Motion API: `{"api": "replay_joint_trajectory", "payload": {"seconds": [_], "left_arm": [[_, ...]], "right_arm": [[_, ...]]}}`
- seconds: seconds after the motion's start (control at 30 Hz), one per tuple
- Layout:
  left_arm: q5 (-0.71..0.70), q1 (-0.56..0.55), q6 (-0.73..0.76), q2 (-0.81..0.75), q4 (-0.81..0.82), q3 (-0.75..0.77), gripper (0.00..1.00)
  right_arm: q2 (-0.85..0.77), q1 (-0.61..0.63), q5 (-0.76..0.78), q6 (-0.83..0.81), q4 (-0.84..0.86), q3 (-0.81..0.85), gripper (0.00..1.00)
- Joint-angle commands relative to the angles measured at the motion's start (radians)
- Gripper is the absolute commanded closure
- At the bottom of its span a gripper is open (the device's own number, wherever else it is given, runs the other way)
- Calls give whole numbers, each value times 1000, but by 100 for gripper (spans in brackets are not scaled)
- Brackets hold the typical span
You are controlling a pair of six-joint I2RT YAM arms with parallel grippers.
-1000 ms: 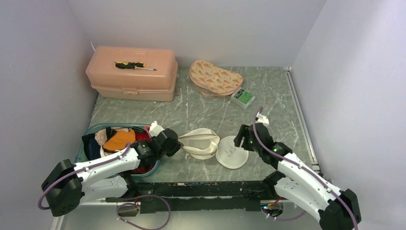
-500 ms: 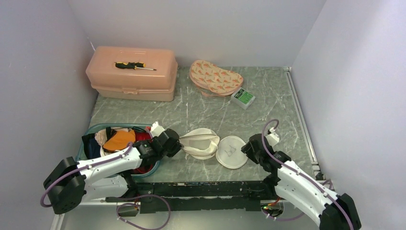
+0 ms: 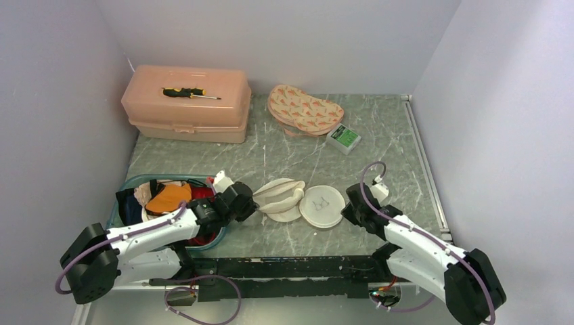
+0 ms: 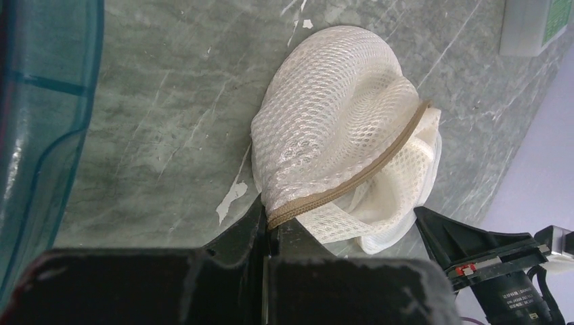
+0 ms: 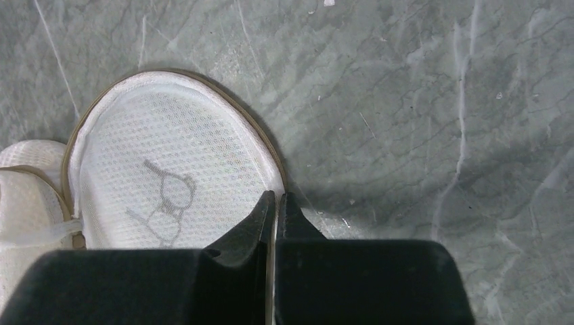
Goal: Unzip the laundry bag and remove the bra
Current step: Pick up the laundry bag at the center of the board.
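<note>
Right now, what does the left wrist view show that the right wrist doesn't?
Left wrist only: the teal basket, a green-labelled box, and the left gripper shut on the tan trim of the mesh laundry bag. Right wrist only: the bag's flat half with a bra outline. Both: that bag, the right gripper shut at its rim, the marble table.

We see soft, even light from overhead in the top view, with only faint shadows on the worktop [image 3: 352, 135]. In the wrist views the left fingers [image 4: 240, 237] and right fingers [image 5: 249, 229] are dark and blurred (too near the lens). A soft shadow spreads right of the right fingers. The laundry bag [image 4: 338, 101] beyond the left fingers is bright, its mesh sharp.
</note>
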Motion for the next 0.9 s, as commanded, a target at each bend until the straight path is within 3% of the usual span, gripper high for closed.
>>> {"api": "replay_joint_trajectory", "payload": {"seconds": [0.0, 0.17, 0.3, 0.6, 0.67, 0.77, 0.8, 0.87], "left_arm": [[-12, -6, 25, -29, 4, 30, 97], [-33, -6, 76, -26, -14, 64, 97], [-75, -6, 183, -5, -41, 134, 97], [-105, -6, 485, 154, -180, 470, 97], [-82, -6, 559, 190, -193, 553, 86], [-49, -5, 629, 252, -233, 656, 54], [-47, -4, 629, 270, -249, 672, 48], [-21, 1, 626, 301, -253, 667, 46]], "right_arm": [[-34, 0, -1, -66, -134, 50, 100], [-158, 0, 21, -249, -211, 216, 100], [-155, 0, 0, -445, -269, 387, 100], [-169, 0, -43, -649, -360, 707, 100], [-170, 0, -102, -669, -347, 777, 100], [-182, 0, -243, -697, -267, 855, 100], [-185, 0, -265, -689, -250, 872, 100], [-173, 0, -291, -692, -251, 885, 100]]}}
